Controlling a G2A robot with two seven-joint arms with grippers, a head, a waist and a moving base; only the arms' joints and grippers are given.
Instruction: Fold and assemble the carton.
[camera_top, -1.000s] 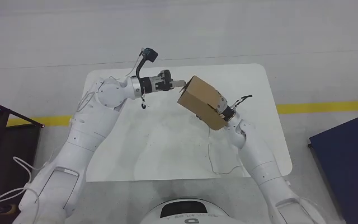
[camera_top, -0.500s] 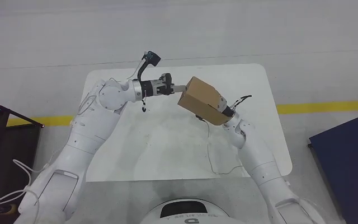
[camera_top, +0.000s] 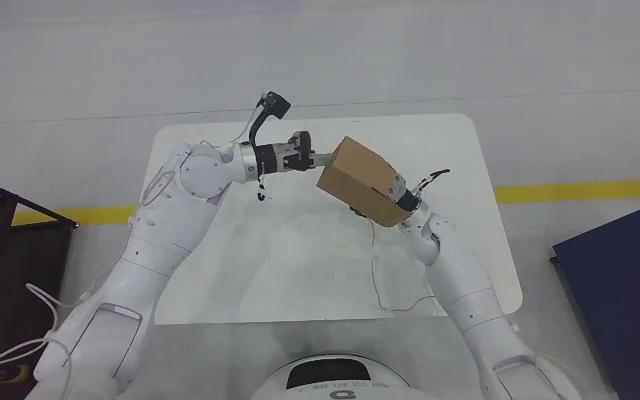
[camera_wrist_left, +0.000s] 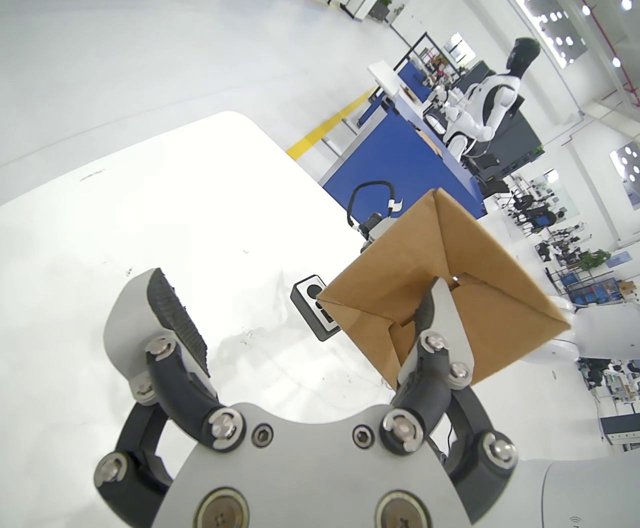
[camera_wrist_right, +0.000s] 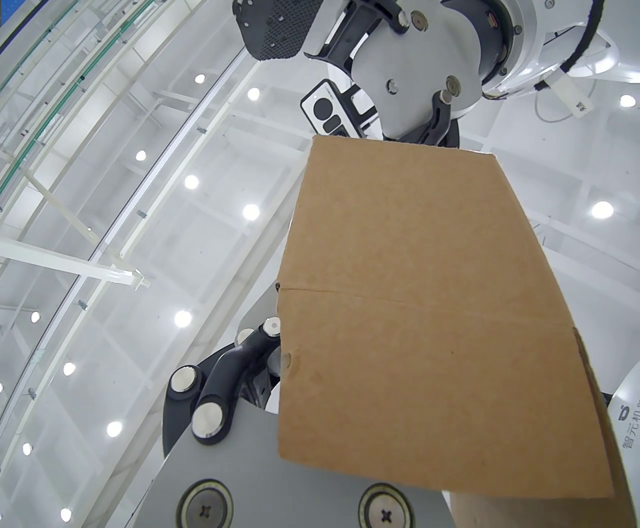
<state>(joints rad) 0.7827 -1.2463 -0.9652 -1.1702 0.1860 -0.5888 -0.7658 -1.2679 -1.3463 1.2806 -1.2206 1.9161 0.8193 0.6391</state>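
- While the right gripper (camera_top: 399, 196) holds the carton (camera_top: 360, 178) aloft, its jaws clamped on the carton's end nearest that arm, I see the table (camera_top: 290, 260) below the carton.
- My left gripper (camera_wrist_left: 298, 289) sits at the carton's opposite, folded end, jaws apart, one fingertip (camera_wrist_left: 442, 305) tucked into the gap between its flaps.

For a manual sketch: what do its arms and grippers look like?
Left arm and right arm: white shells. The left gripper has a silver base, black links and grey fingers with black textured pads. Black cables loop at both wrists.
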